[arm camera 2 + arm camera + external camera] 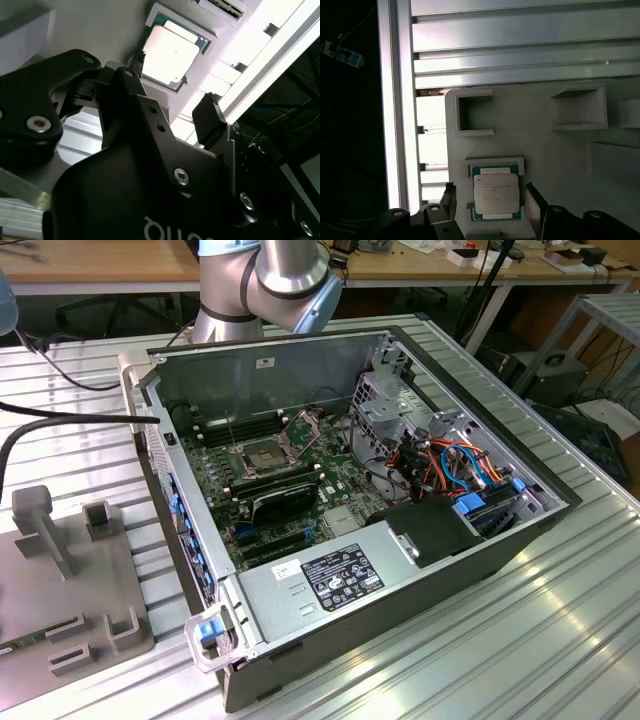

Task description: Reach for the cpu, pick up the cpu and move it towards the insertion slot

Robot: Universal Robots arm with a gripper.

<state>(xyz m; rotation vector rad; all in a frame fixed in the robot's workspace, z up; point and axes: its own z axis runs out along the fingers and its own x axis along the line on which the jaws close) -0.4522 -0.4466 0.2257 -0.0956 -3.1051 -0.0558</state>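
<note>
Cpu (496, 194) setting: wooden workbenches (100, 262) line the back of the room, at twelve o'clock in the exterior view. A ribbed aluminium table (560, 640) carries the open computer case (400, 610) at centre, with the insertion slot (262, 455) on its board. A grey holder plate (30, 580) sits at eight o'clock, the exterior view's left. In the first wrist view the cpu lies flat in a shallow recess of that plate. The gripper (491, 200) hangs over it with jaws spread and empty, one finger (534, 201) on each side, clear of its edges.

Print on the cpu (495, 196) and the black label (342, 578) is too small to read.
</note>
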